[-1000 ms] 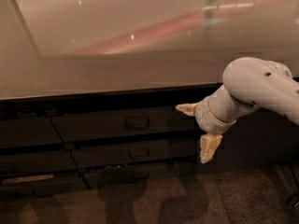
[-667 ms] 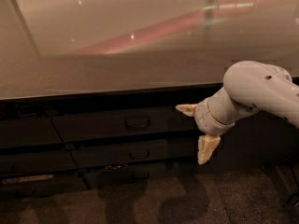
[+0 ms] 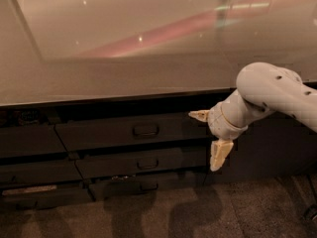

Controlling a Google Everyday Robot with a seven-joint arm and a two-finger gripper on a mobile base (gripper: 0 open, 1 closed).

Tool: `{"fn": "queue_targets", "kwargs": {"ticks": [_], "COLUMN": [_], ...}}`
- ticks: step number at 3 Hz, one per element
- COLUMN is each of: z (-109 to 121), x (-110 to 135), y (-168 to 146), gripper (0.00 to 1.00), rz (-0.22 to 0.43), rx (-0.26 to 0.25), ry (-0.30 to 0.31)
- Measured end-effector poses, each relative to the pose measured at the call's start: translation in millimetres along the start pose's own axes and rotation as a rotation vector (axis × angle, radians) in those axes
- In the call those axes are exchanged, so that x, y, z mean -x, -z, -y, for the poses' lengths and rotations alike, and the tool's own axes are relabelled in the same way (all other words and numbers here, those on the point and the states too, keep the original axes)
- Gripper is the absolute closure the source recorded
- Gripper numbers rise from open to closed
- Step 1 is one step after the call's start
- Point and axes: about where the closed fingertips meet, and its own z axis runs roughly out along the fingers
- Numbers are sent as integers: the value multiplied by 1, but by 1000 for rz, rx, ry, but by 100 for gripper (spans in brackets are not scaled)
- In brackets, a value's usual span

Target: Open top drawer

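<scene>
one gripper (image 3: 202, 142), centre right, jaws spread, empty; top drawer (image 3: 99, 133) shut; approach step, next: grasp handle (image 3: 146, 130).

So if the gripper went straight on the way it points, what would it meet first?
Likely the right end of the top drawer, well right of its handle. The gripper sits open at that end, angled down-left; depth is unclear, so it could pass in front instead.
</scene>
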Motion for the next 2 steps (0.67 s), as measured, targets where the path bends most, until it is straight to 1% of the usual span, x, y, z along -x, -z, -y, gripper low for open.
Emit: {"fn": "queue_targets", "kwargs": {"ticks": [1,2], "z": [12,12], "x": [-29,-29], "y": [-22,-22], "gripper": [0,0], "rz": [40,40], "rx": [62,62], "ry": [-69,-69]}}
